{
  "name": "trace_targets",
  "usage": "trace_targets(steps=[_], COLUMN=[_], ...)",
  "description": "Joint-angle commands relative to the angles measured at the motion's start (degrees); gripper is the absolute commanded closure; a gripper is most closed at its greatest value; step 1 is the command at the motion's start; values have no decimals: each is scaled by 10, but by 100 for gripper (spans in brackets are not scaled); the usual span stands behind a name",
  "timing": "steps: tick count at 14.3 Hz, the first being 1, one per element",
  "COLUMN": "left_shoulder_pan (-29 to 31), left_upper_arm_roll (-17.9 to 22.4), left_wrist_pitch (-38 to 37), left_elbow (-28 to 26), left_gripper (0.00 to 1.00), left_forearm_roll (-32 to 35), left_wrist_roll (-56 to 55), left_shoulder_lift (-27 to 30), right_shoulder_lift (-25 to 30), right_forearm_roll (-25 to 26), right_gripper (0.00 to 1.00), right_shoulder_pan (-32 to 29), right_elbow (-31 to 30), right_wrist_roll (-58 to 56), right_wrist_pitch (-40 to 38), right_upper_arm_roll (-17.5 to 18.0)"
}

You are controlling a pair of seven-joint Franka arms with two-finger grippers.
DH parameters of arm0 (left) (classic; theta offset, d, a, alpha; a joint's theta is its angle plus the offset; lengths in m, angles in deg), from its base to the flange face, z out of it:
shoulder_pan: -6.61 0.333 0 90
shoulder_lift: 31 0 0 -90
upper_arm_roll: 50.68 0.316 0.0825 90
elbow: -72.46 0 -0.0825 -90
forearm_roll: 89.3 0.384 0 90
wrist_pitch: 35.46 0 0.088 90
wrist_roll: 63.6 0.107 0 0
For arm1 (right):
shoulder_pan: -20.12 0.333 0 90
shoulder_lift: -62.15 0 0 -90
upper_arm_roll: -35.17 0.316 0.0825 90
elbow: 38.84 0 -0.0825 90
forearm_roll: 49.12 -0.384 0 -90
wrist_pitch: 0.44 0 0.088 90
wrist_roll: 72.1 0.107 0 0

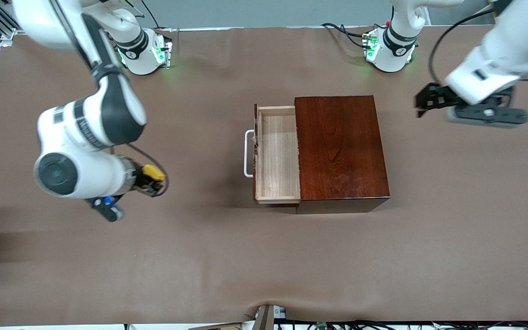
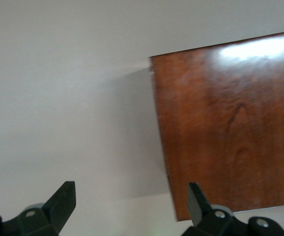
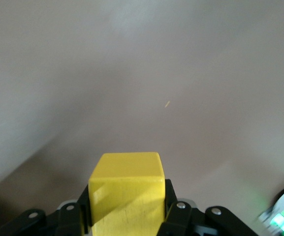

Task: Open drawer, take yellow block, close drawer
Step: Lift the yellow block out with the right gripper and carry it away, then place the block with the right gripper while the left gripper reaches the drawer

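The dark reddish-brown wooden box (image 1: 341,146) stands mid-table, and its top shows in the left wrist view (image 2: 228,123). Its pale wood drawer (image 1: 277,153) is pulled out toward the right arm's end and looks empty; its white handle (image 1: 248,153) sticks out. My right gripper (image 1: 154,179) is shut on the yellow block (image 1: 153,172), held over bare table toward the right arm's end, apart from the drawer. The block fills the gripper in the right wrist view (image 3: 127,194). My left gripper (image 1: 423,101) is open and empty, up in the air beside the box at the left arm's end.
The table (image 1: 264,256) is covered with brown cloth. The arm bases (image 1: 142,50) (image 1: 390,48) stand along the edge farthest from the front camera. Cables and a small device (image 1: 268,316) lie at the nearest edge.
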Motion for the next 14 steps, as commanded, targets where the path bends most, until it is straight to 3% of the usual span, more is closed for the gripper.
trace_targets(steps=[1,3,9,14], left_shoulder_pan=[-3,-28,-153,-252], left_upper_arm_roll=[-46,-75,-74,-67], left_wrist_pitch=[-4,-2,64,176], left_elbow=[69,98,151,202], left_gripper=[0,0,0,0], left_forearm_roll=[-5,0,12,14], left_wrist_roll=[-60,-153,-375,-529], left_shoulder_lift=[-68,-110,-207,-306], right_shoulder_lift=[17,18,64,51], right_forearm_roll=[33,32,59,60], right_gripper=[100,100,100,100], right_shoulder_pan=[-53,-92,-154,-219], right_elbow=[-41,-76,-264,-328], right_wrist_roll=[-136,-213,-416,-603], right_wrist_pitch=[4,24,199,295], right_upper_arm_roll=[10,11,10,10])
